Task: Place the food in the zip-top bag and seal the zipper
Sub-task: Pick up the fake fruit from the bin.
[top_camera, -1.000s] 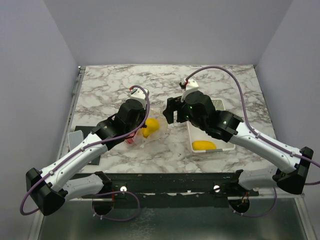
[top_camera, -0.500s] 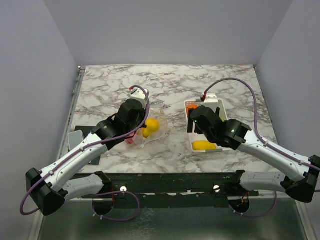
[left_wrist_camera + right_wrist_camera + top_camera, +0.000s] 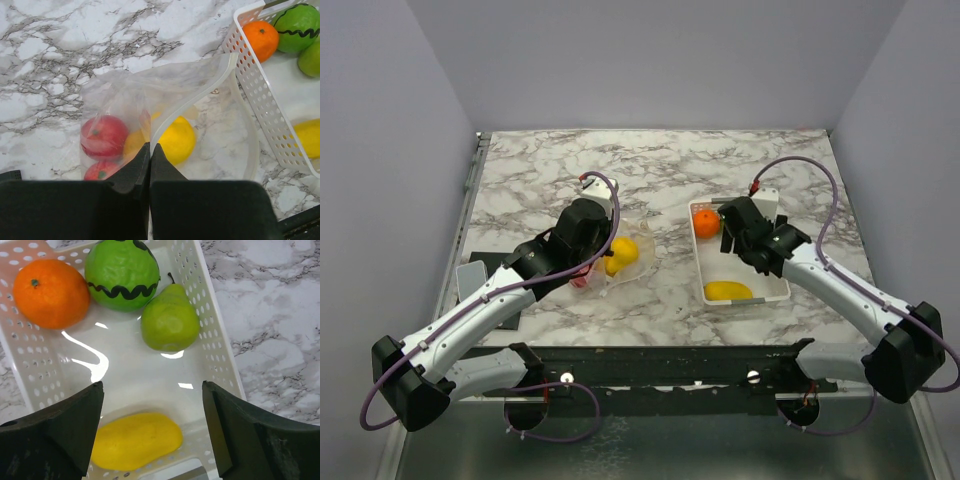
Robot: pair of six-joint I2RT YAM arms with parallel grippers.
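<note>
white tray (image 3: pixel 217 360): orange fruit (image 3: pixel 50 292), black-zigzag green ball (image 3: pixel 122 272), green pear (image 3: pixel 169 320); clear bag (image 3: pixel 120 95), possibly dotted; red fruit (image 3: pixel 103 136).

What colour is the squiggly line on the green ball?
Black. It zigzags around the green ball and shows best in the right wrist view.

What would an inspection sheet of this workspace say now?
Surface: marble table, no spill seen.
Job's things: zip-top bag open, holding two red fruits and a yellow fruit; white tray holds an orange, a striped green ball, a green pear, a long yellow fruit.
Clutter: black mat and grey flat object at the table's left edge.
Grippers: left gripper shut on the bag's mouth edge; right gripper open above the tray.
Cables: a purple cable on the left arm, another on the right arm.
Surroundings: plain pale walls on three sides.
</note>
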